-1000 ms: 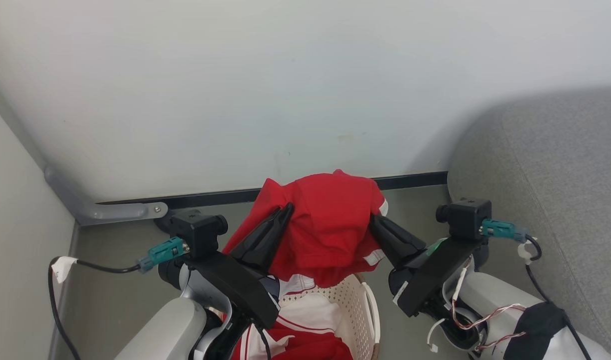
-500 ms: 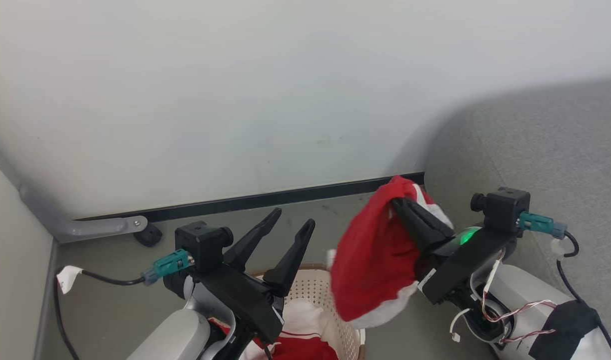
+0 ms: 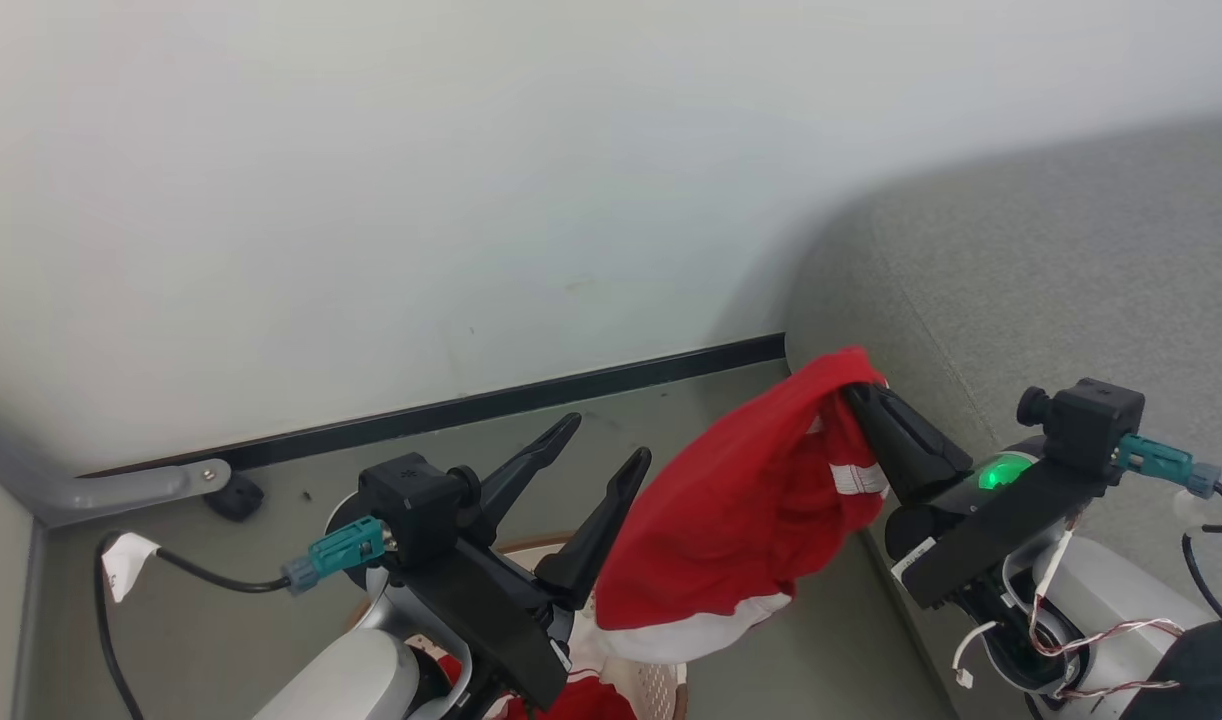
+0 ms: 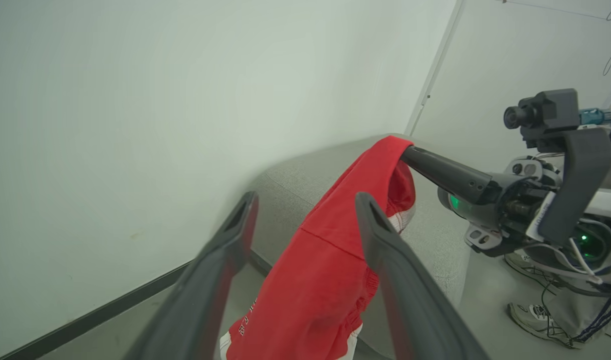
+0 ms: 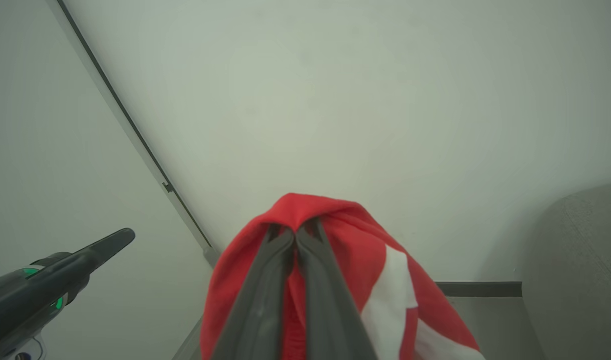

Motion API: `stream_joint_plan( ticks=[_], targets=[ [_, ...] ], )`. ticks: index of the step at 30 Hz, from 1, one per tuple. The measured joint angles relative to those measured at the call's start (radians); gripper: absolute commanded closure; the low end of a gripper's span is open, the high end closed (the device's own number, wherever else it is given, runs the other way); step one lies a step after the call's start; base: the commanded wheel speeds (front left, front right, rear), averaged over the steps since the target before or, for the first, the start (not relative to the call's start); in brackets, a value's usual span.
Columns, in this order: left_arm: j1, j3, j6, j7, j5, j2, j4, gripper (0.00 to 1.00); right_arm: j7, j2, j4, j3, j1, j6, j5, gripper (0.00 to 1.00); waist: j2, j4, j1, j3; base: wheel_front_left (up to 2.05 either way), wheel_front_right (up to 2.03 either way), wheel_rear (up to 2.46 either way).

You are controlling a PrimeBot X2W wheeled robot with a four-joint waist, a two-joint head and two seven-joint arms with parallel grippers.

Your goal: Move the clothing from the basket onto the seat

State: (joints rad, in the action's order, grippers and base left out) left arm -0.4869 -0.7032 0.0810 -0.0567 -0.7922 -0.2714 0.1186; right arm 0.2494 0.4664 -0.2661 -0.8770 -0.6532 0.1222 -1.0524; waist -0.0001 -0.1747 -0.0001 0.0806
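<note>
White wall (image 3: pixel 471 200), grey floor (image 3: pixel 221 620). Right gripper (image 3: pixel 861 396) pressed together, pinching red garment (image 3: pixel 741 520) by its top edge; garment hangs in air between basket (image 3: pixel 656 682) and seat (image 3: pixel 1051 280). Left gripper (image 3: pixel 605 442) spread wide, empty.

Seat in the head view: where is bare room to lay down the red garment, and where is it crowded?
The grey seat is bare, as far as visible, from its rounded corner by the wall to the right end effector, shut on the red garment. Crowded: the basket under the open left end effector.
</note>
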Motion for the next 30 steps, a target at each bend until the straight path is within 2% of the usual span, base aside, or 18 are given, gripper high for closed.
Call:
stream_joint_plan(
  ticks=[19,30],
  targets=[
    [-0.029,-0.028,0.0,-0.008,0.104,-0.035,-0.079,0.0,0.0,0.035,0.132,0.146,0.119,-0.034,0.084,1.0,0.0001,-0.149,0.0001,0.043,0.0,0.0,0.0],
    [-0.047,-0.053,0.008,-0.008,0.127,-0.043,-0.091,0.0,0.0,0.042,0.192,0.228,0.175,-0.043,0.121,1.0,0.0001,-0.201,0.0001,0.078,0.0,0.0,0.0]
  ],
)
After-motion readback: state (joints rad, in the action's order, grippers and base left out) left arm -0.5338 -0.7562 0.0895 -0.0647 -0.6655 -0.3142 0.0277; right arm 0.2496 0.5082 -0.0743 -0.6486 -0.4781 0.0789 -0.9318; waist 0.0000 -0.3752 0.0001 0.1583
